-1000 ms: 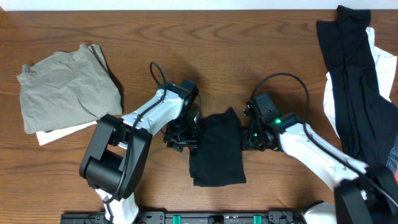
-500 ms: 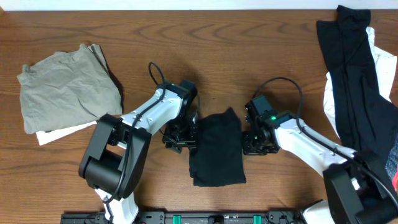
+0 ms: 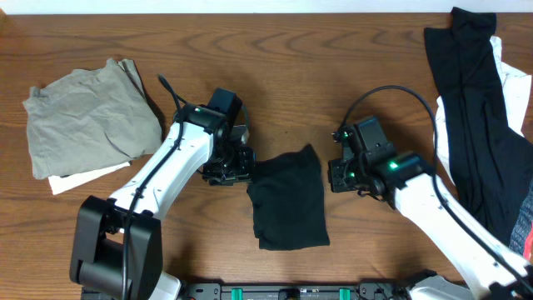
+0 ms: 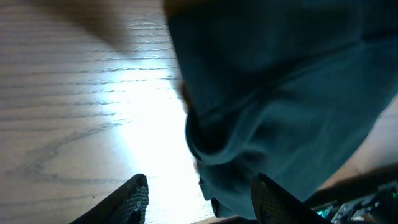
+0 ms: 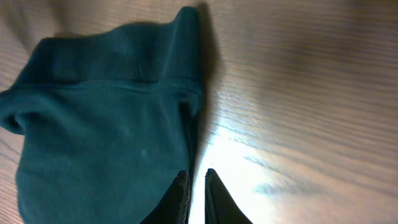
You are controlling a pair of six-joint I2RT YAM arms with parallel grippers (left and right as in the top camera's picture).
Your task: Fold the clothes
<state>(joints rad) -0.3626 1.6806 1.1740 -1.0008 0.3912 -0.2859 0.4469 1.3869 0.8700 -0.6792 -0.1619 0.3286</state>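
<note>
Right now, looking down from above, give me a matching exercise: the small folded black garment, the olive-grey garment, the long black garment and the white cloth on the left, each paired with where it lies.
Things:
1. small folded black garment
2. olive-grey garment
3. long black garment
4. white cloth on the left

Places:
A. far right, stretched lengthwise
B. centre, in a compact fold
C. mostly hidden, only its lower edge showing
D. far left, lying on top of another piece

Pairs: 1-B, 2-D, 3-A, 4-C

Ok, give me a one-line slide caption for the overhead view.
Folded black garment centre, olive-grey piece far left, black and white clothes heaped far right.
</note>
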